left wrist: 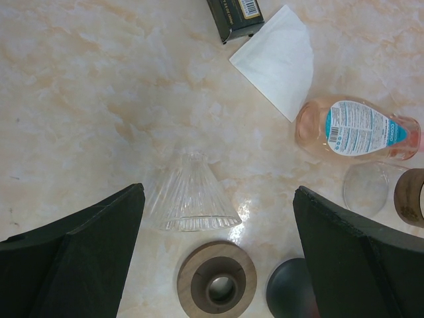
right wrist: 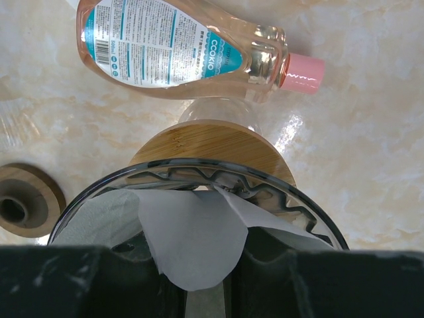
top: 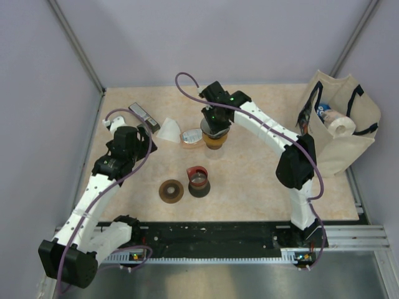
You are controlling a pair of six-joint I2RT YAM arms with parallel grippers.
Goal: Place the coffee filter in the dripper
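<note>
Left gripper [left wrist: 218, 199] first: wide open, holding nothing, hanging over a clear ribbed cone [left wrist: 189, 195] and wooden ring [left wrist: 217, 278]. Right gripper [right wrist: 205, 268] next: low over the dripper [right wrist: 265, 182], coffee filter [right wrist: 192, 232] already inside the rim, between the fingers [right wrist: 99, 285]; cannot tell whether pinched or loose. Seems the seating step. Next: release, lift straight, without dragging paper out.

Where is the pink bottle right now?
Seen from above, the pink bottle lies toward the table's back, between the folded white paper and the dripper.
</note>
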